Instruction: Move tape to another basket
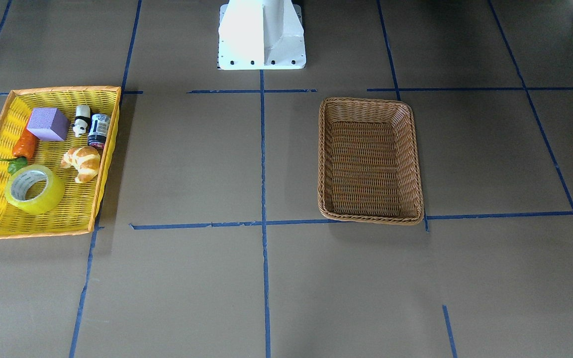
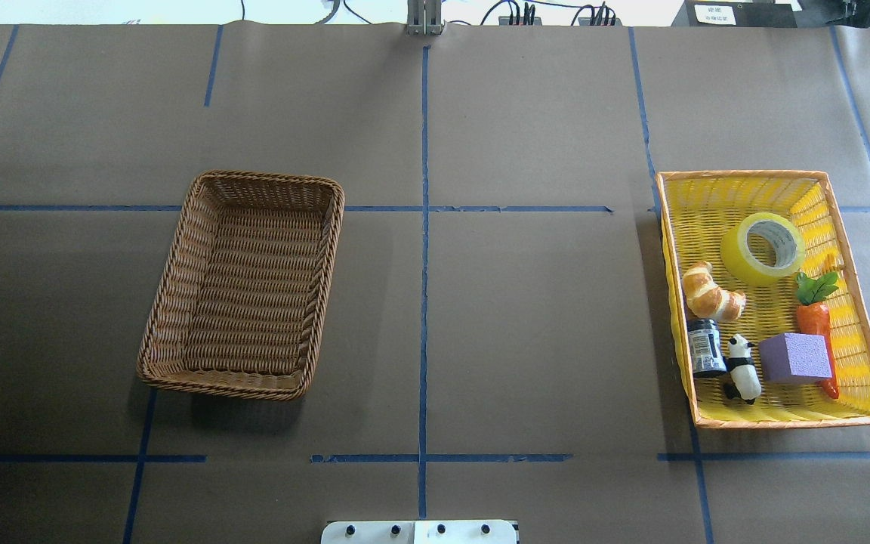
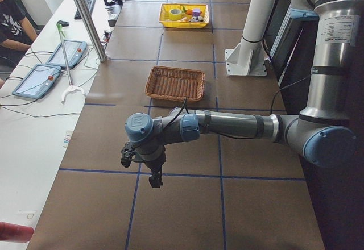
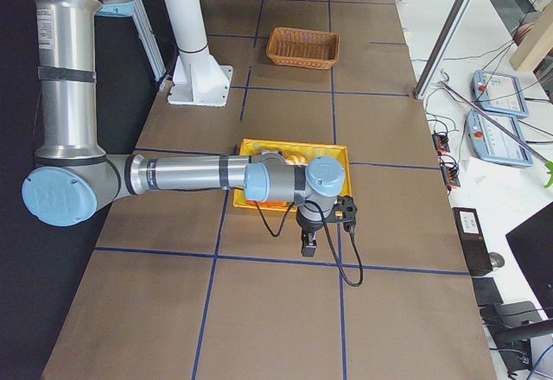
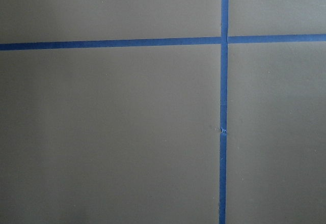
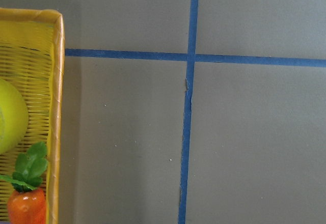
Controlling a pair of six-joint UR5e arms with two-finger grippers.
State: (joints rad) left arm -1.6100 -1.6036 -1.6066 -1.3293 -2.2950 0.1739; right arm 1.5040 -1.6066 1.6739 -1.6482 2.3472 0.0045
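Over by the right edge of the table (image 2: 526, 325), the tape (image 2: 743, 257) lies in the yellow basket (image 2: 741, 175), at the end far from my base. Its hole faces mostly up. A croissant (image 2: 707, 291) and a carrot (image 2: 816, 317) lie near it, one on each side. The brown basket (image 2: 174, 298) sits on the left half of the table, and nothing is in it.

So the job has not started yet. All of it is left to do: reach the tape, grab it, lift it, carry it across and put it down in the brown basket.

My right gripper (image 4: 309, 243) hangs over bare table just outside the yellow basket, toward the right edge. It looks like the closer one to the tape, so I think it should go first. My left gripper (image 3: 154, 179) hangs over bare table near the left edge. Both show only small and from the side, so I cannot tell if their fingers are apart or together.
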